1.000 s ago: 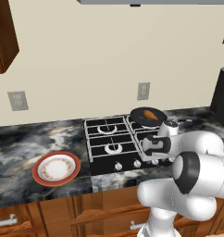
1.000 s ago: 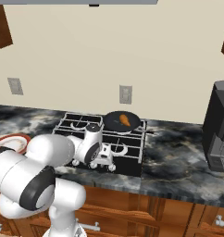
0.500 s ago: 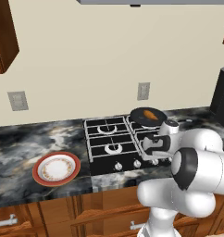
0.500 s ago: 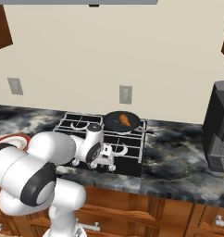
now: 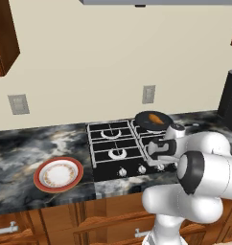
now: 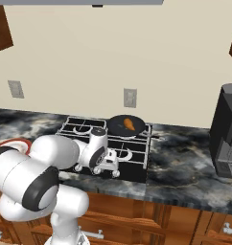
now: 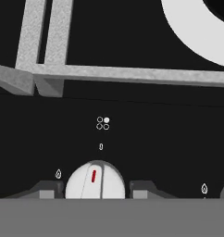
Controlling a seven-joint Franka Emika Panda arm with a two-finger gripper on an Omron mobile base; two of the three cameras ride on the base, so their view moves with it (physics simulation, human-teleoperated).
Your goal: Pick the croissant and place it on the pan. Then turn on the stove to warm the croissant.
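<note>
Two dark fingertips (image 7: pixel 48 189) straddle a silver stove knob (image 7: pixel 95 180), apparently unclenched; golden-brown croissant (image 5: pixel 156 118) lies in black round pan (image 5: pixel 143 123). Next: grip and twist.

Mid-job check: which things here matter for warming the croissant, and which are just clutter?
In play: croissant lying in the pan, stove, the knob flanked by the gripper.

Clutter: red-rimmed plate, wall outlets, black appliance on the counter.
</note>
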